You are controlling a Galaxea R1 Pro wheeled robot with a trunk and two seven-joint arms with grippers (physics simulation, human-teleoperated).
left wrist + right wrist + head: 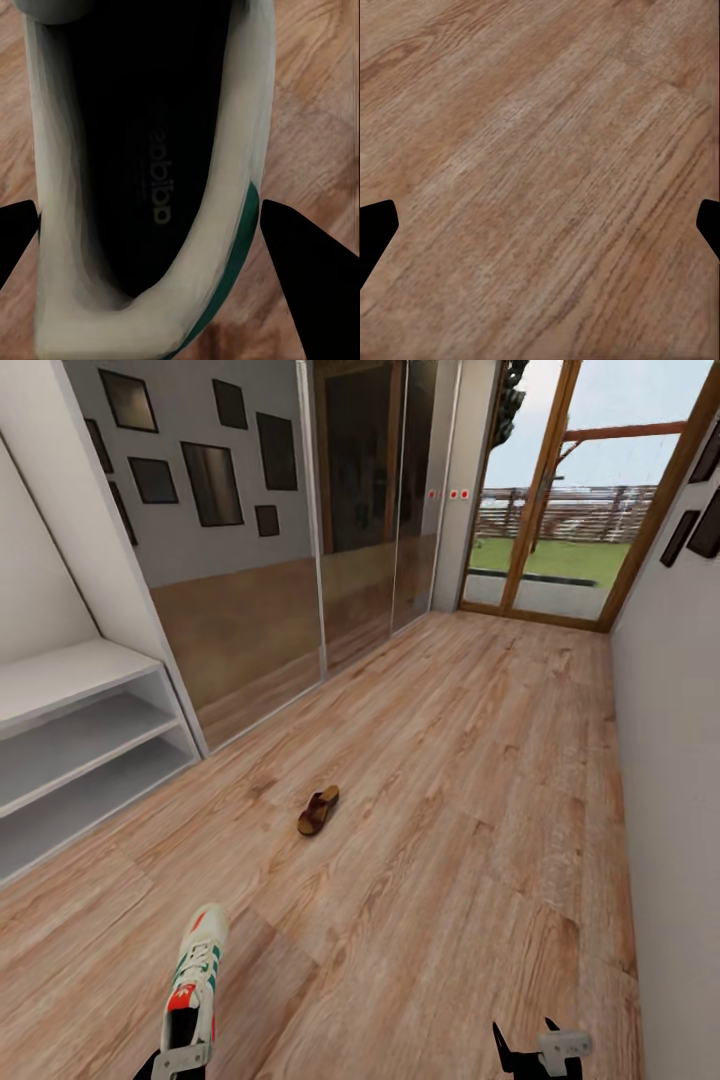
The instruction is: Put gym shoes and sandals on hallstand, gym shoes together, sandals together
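Left pincer (172,1068): at the near left of the head view, its dark fingers (311,277) pressed on either side of the heel end of a gym shoe — pinching it.
Gym shoe (196,985): off-white with green stripes and a red tongue patch, toe pointing away from the robot, held in the left pincer above the corridor floor; the left wrist view looks down into its dark insole (154,150).
Right pincer (538,1055): fingers spread apart, nothing between them — bare planks below.
Sandal (318,810): brown, lying flat on the corridor floor (480,780), well ahead of the shoe.
Hallstand (80,750): pale grey, against the left wall, its two low open shelves bare where they show.
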